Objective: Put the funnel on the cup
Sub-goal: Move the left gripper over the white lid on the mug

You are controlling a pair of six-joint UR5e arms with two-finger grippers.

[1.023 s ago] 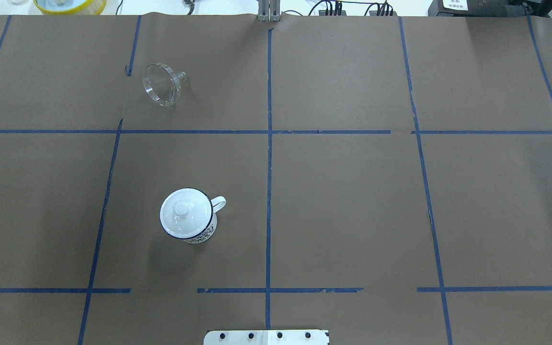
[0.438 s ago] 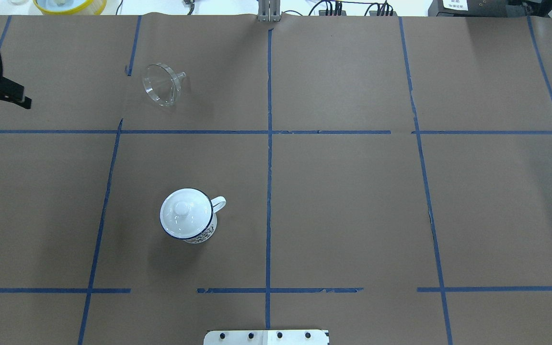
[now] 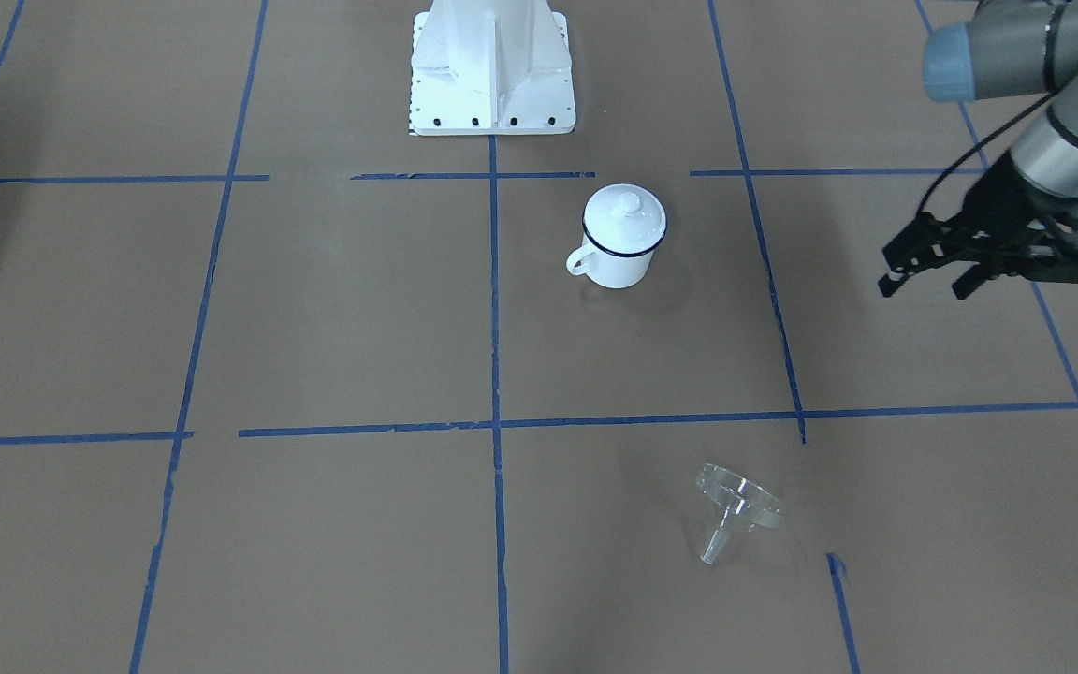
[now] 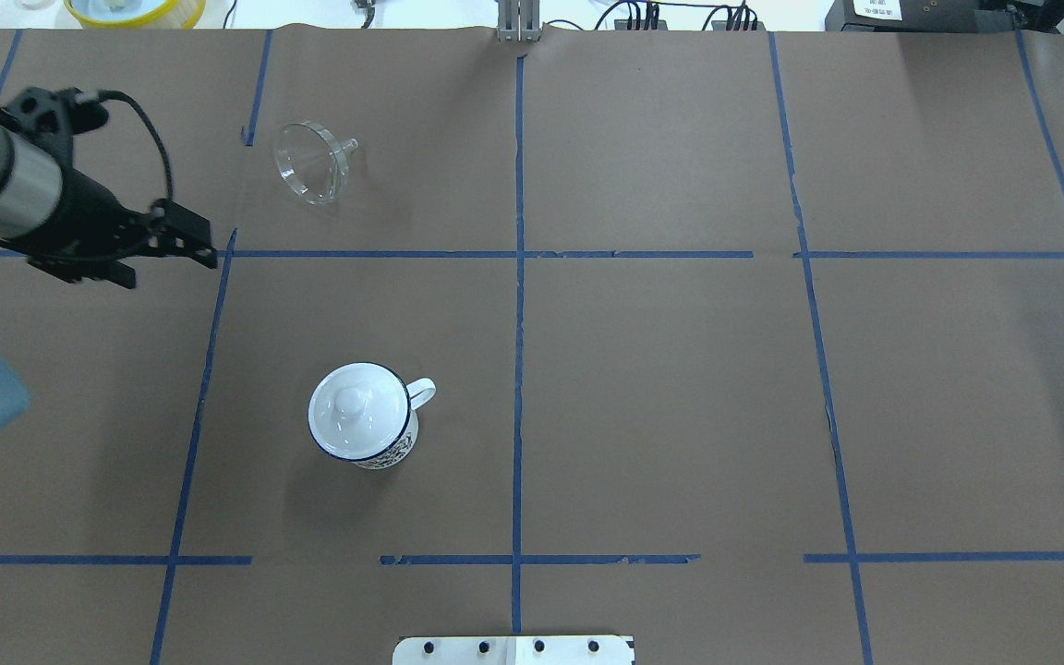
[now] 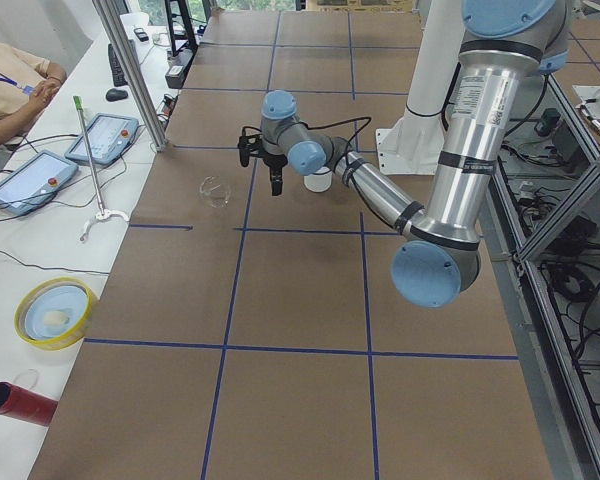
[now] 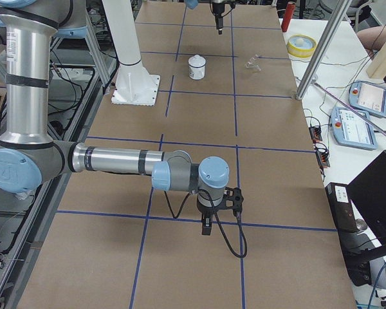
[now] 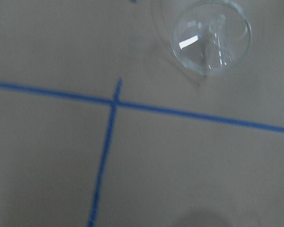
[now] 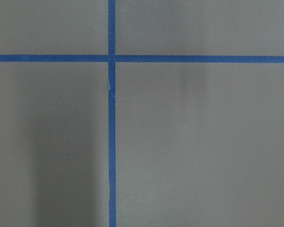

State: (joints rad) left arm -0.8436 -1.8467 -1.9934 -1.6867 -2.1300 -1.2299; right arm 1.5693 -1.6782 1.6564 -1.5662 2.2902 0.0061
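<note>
Clear funnel (image 4: pixel 308 174) lies tipped on papered desk (image 4: pixel 680 369); knobbed white lid (image 3: pixel 625 213) caps enamel cup (image 3: pixel 616 267). Left end effector (image 3: pixel 923 285) gapes empty; right end effector (image 6: pixel 206 228): likewise open and empty.

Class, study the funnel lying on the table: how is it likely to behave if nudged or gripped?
The funnel lies tipped on its rim and spout, so a nudge would probably roll it in an arc. Its clear, glossy wall suggests it is light and may slip in a grip. It looks rigid, holding its cone shape.
</note>
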